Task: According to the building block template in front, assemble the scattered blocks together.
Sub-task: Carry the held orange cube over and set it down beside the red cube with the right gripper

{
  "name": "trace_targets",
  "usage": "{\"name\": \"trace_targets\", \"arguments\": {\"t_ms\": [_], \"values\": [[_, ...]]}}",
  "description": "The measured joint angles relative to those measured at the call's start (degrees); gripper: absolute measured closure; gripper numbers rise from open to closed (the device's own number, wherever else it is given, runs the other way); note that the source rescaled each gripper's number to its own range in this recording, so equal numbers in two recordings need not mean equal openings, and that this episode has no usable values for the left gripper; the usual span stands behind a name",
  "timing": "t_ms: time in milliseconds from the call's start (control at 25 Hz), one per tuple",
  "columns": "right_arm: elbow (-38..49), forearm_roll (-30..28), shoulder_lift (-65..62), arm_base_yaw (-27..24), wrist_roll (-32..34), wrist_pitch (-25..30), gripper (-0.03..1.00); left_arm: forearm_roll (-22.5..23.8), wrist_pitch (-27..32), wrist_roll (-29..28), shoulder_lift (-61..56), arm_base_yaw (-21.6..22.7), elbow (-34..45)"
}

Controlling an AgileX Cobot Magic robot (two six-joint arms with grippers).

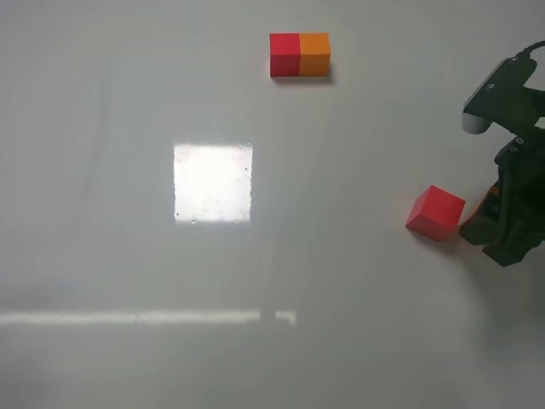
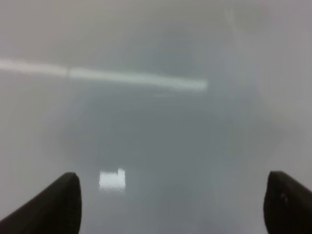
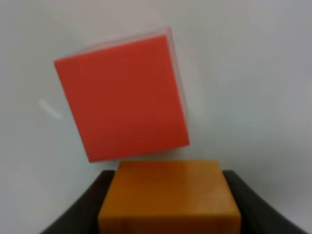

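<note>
The template (image 1: 300, 54), a red and an orange cube joined as a short bar, lies at the far middle of the table. The loose red cube (image 1: 435, 212) sits at the right, turned at an angle; it is left of centre in the right wrist view (image 3: 122, 95). My right gripper (image 1: 485, 223) is shut on the loose orange cube (image 3: 169, 195), just right of the red cube; only a sliver of orange (image 1: 483, 203) shows in the high view. My left gripper (image 2: 170, 204) is open and empty over bare table, out of the high view.
The white table (image 1: 128, 213) carries a bright square glare patch (image 1: 213, 182) and a light streak (image 1: 145, 318) near the front. The right arm (image 1: 507, 94) stands at the right edge.
</note>
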Motion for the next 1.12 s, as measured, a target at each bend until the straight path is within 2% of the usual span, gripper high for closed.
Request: {"name": "trace_targets", "arguments": {"t_ms": [520,1120], "values": [[1.11,0.70,2.52,0.00,0.00,-3.06,0.96,0.00,0.00,-0.07,0.00,0.00,0.00],[1.11,1.83,4.08,0.00,1.59,-3.11,0.96,0.00,0.00,-0.07,0.00,0.00,0.00]]}}
